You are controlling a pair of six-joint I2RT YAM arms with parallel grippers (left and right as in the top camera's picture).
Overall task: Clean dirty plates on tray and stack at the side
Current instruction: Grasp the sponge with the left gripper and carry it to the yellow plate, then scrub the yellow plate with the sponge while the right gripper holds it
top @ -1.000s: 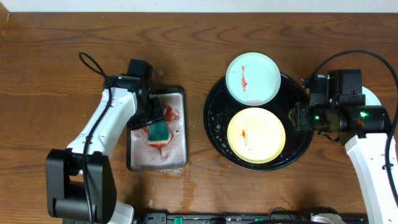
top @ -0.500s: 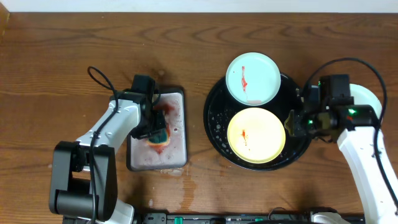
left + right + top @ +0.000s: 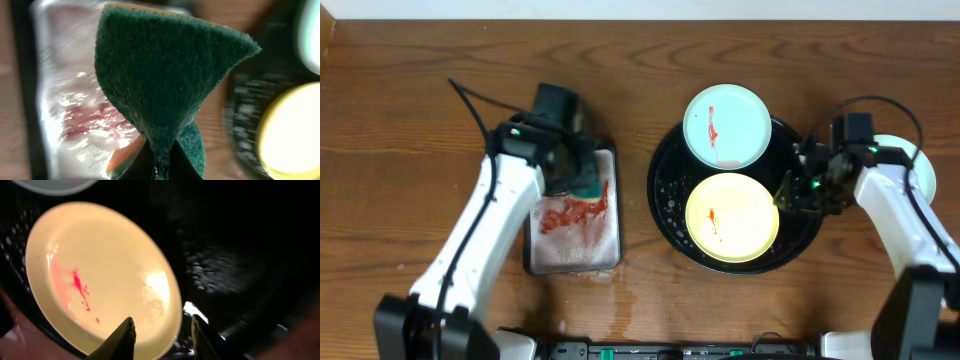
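Wiping looks about to begin: the left gripper (image 3: pixel 161 162) pinches the green sponge (image 3: pixel 165 75) above the red-stained grey tray (image 3: pixel 575 250), while the right gripper (image 3: pixel 161 340), fingers spread, straddles the rim of the yellow plate (image 3: pixel 100 275). That plate and a mint-blue plate (image 3: pixel 725 125), both red-streaked, lie in the black tray (image 3: pixel 240 245). Next, I'd say, the right should close to steady the yellow one for the sponge.

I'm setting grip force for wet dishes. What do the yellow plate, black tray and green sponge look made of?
Yellow plate: smooth, glossy plastic or melamine by its soft highlight, though it could be ceramic. Black tray: glossy plastic or lacquer, with droplets beading on it. Sponge: coarse green fibrous scouring pad, folded softly.
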